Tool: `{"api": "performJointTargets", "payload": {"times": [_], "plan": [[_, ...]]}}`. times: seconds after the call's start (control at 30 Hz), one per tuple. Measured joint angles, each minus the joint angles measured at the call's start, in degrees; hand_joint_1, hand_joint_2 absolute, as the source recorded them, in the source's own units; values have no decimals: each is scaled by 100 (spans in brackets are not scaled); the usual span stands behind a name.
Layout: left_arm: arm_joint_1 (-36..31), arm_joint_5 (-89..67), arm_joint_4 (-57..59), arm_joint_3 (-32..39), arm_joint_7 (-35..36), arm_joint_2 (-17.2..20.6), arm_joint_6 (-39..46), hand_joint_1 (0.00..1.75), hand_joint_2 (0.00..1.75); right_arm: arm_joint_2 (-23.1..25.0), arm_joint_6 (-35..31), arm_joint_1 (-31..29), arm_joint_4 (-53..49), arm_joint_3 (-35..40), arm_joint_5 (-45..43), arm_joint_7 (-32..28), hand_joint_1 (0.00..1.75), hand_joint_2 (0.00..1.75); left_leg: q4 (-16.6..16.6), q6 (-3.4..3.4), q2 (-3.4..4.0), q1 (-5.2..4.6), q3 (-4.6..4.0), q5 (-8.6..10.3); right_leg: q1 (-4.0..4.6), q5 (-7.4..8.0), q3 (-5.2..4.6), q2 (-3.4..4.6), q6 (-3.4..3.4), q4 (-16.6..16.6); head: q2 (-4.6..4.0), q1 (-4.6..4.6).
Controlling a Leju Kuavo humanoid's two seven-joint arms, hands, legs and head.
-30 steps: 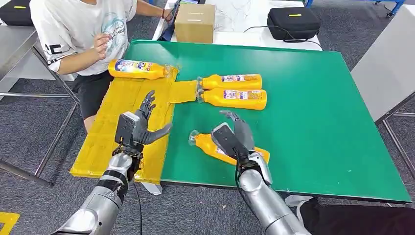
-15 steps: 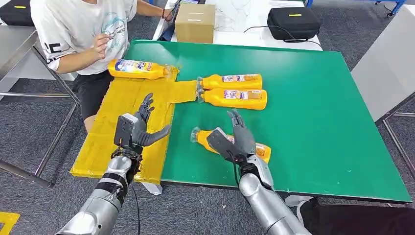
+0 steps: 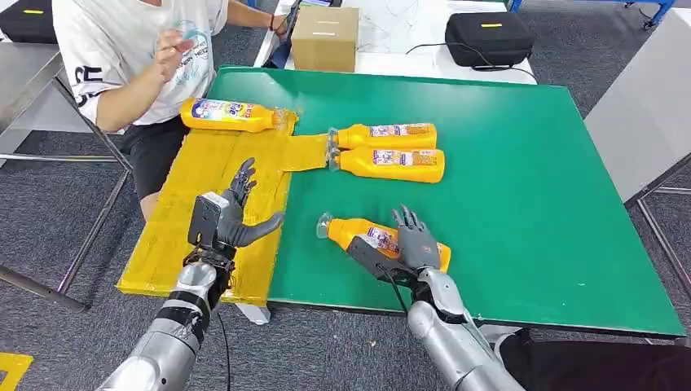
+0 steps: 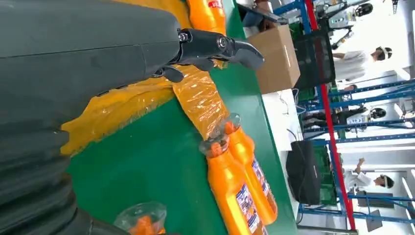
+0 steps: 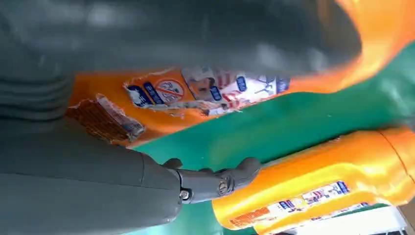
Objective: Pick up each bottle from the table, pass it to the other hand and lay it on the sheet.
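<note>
An orange bottle point(image 3: 358, 234) lies on the green table point(image 3: 521, 187) near its front edge, cap pointing left. My right hand point(image 3: 405, 248) rests over its body with fingers spread, not closed around it; in the right wrist view the bottle point(image 5: 205, 93) sits close against the palm. My left hand point(image 3: 226, 218) hovers open over the yellow sheet point(image 3: 195, 171). Two more orange bottles point(image 3: 383, 135) point(image 3: 393, 164) lie side by side mid-table, caps touching the sheet's edge. Another bottle point(image 3: 231, 115) lies on the sheet's far end.
A person point(image 3: 130, 57) sits at the table's far left corner, one hand raised. A cardboard box point(image 3: 324, 38) and a black case point(image 3: 489, 37) stand on a white table behind. The green table's right half is bare.
My right hand has come down and back onto the near bottle, fingers now lying over it. The person's hand has lifted. My left hand has barely moved.
</note>
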Motion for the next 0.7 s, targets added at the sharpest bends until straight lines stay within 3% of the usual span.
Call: {"api": "performJointTargets", "payload": {"times": [0.3, 0.6, 0.63, 0.67, 0.7], "plan": [[104, 55, -92, 101, 2, 26, -212, 0, 175, -227, 536, -157, 256, 153, 754, 603, 0, 175, 0, 1, -11, 0, 8, 1, -1, 0, 11, -11, 0, -3, 0, 0], [143, 96, -92, 203, -39, 72, -415, 0, 175, -691, 1329, -393, 352, 330, 951, 583, 0, 175, 0, 7, -18, -2, 27, 5, -2, 3, 39, -18, 4, -19, 0, 0], [143, 96, -94, 212, -39, 72, -417, 0, 175, -715, 1344, -406, 356, 339, 951, 579, 23, 175, 0, 7, -18, -2, 30, 5, -2, 3, 43, -18, 4, -20, 0, 0], [144, 96, -92, 219, -42, 72, -431, 0, 175, -728, 1353, -414, 363, 348, 953, 579, 161, 175, 0, 7, -18, -2, 34, 5, -2, 3, 47, -18, 4, -19, 0, 0], [144, 96, -92, 232, -42, 72, -444, 0, 175, -739, 1368, -431, 369, 361, 951, 577, 175, 175, 0, 7, -17, -2, 37, 5, -2, 3, 49, -18, 4, -20, 0, 0]]}}
